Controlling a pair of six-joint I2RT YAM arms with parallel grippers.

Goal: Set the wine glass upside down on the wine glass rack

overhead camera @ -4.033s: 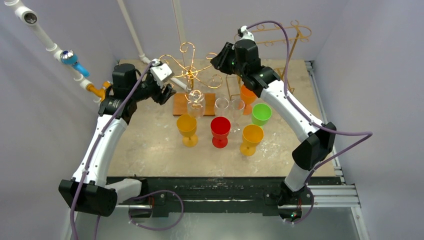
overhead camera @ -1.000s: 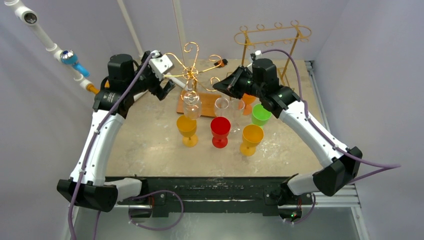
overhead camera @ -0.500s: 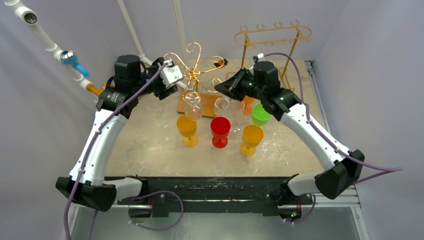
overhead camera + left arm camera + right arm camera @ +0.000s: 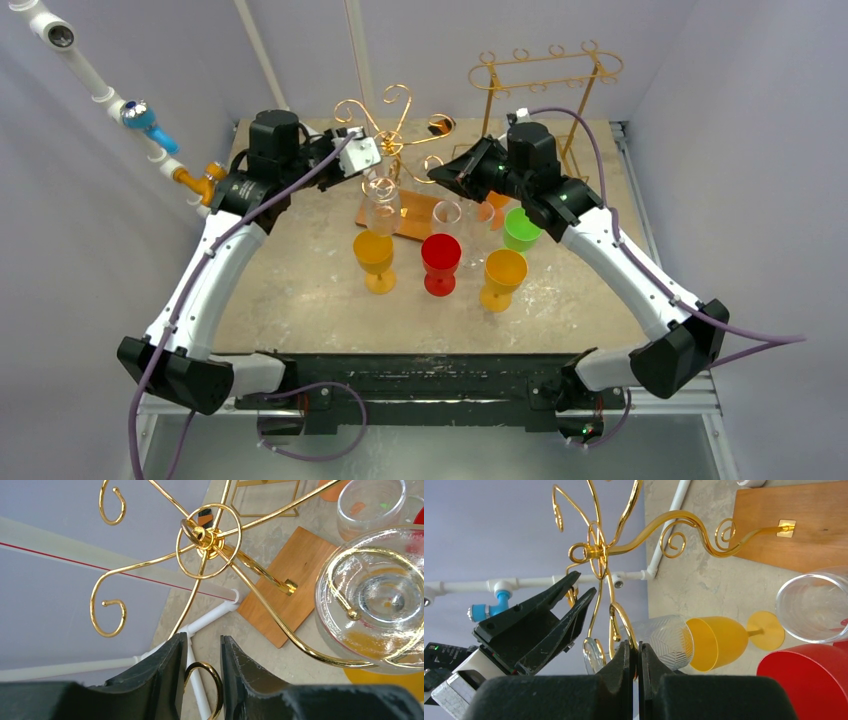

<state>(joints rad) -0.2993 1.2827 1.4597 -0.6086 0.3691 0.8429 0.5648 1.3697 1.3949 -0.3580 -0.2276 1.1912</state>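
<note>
A gold wire wine glass rack (image 4: 391,146) stands on a wooden base (image 4: 421,216) at the table's back middle. A clear patterned wine glass (image 4: 382,204) hangs upside down from one of its arms. The glass also shows in the left wrist view (image 4: 385,600) and in the right wrist view (image 4: 659,640). My left gripper (image 4: 202,642) is closed onto a gold curl of the rack (image 4: 206,537). My right gripper (image 4: 634,647) is shut on another rack arm, right beside the hanging glass. In the top view the left gripper (image 4: 378,158) and the right gripper (image 4: 437,172) flank the rack.
Upright glasses stand in front of the rack: yellow (image 4: 375,256), red (image 4: 441,258), yellow (image 4: 503,276), green (image 4: 522,228), orange (image 4: 492,208) and clear (image 4: 447,214). A second gold rack (image 4: 545,72) stands at the back right. White pipes (image 4: 100,90) run along the left wall.
My left gripper has closed on a rack curl. The rack and its base have shifted right and turned; the hanging glass has shifted slightly left. The right arm came down onto the rack earlier and holds.
</note>
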